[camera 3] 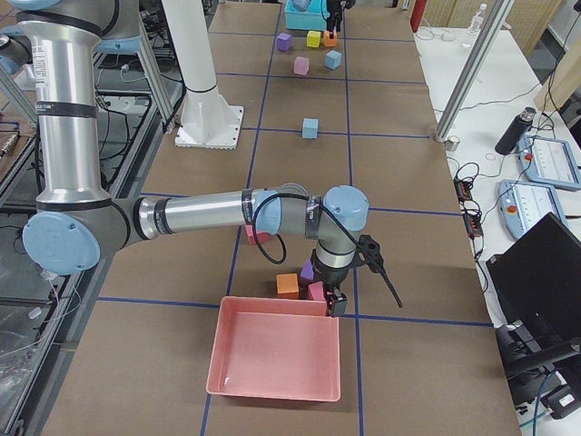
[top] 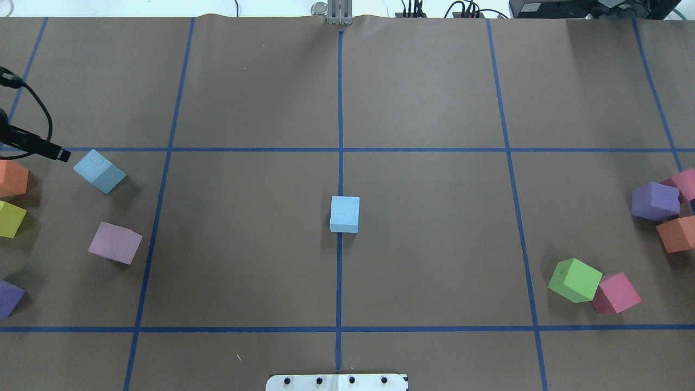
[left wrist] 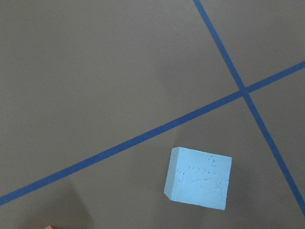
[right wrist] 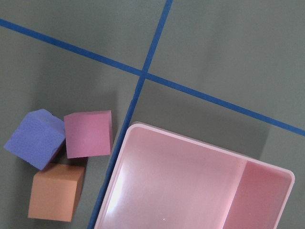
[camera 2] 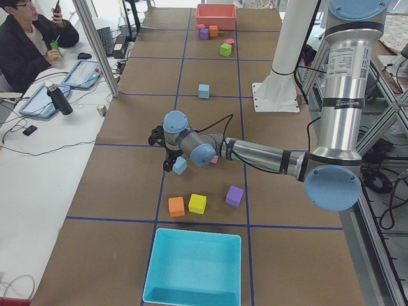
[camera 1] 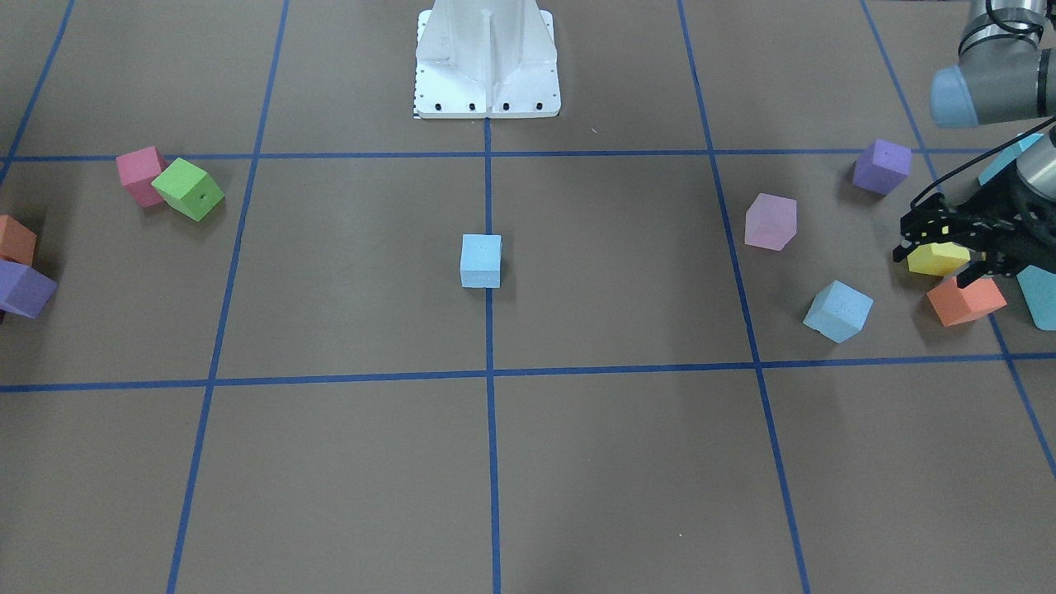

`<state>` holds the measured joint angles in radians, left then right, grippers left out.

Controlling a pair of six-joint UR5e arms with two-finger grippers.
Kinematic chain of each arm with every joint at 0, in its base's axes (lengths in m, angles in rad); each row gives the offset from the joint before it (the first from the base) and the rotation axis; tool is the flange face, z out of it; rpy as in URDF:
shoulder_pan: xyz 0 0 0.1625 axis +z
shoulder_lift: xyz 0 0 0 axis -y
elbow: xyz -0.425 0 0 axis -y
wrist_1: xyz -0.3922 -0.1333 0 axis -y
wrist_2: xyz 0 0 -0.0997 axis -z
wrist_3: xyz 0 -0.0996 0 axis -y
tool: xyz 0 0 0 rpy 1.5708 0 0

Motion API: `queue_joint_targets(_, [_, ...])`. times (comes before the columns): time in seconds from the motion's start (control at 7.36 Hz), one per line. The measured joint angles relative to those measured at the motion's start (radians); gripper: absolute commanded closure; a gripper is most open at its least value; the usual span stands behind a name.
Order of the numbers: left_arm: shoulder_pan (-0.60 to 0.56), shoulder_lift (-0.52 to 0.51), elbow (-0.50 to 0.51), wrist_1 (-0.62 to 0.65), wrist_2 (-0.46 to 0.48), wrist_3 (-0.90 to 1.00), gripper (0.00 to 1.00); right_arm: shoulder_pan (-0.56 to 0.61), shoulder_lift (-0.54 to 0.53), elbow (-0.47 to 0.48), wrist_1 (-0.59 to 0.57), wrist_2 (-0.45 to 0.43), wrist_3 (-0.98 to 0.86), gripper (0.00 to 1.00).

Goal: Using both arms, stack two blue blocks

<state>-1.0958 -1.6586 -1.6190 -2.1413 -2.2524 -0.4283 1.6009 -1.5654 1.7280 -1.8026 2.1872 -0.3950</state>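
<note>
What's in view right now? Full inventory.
Blue blocks: 2, sky-blue; table centre, left side
Purple cubes: 2; left, right
Orange cubes: 2; left, right
Pink cubes: 3; pale one left, two darker right
Yellow cube: 1; left
Green cube: 1; right, beside a pink cube
Box: 1, turquoise; left end
Tray: 1, pink; right end
Person: 1, dark top; seated off-table
Left gripper: 1, black; over left cubes, jaws open
Right gripper: 1, black; by tray, jaws open
</note>
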Motion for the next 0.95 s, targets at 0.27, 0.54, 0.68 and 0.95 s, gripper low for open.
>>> queue_joint_targets(0.27, [0.068, -0.094, 0.116, -0.062, 0.042, -0.053, 0.02, 0.0, -0.001, 0.0, 0.0, 0.0, -0.001, 0.0])
queue_joint_targets(0.54, [0.089, -0.117, 0.142, -0.078, 0.054, -0.053, 0.02, 0.0, -0.001, 0.0, 0.0, 0.001, 0.0, 0.0])
queue_joint_targets(0.68, [0.09, -0.112, 0.143, -0.084, 0.056, -0.051, 0.02, 0.0, -0.001, -0.001, 0.0, 0.005, 0.001, 0.0])
queue_joint_targets(0.95, [0.092, -0.069, 0.141, -0.132, 0.058, -0.049, 0.02, 0.0, -0.001, -0.003, 0.0, 0.017, 0.001, 0.0])
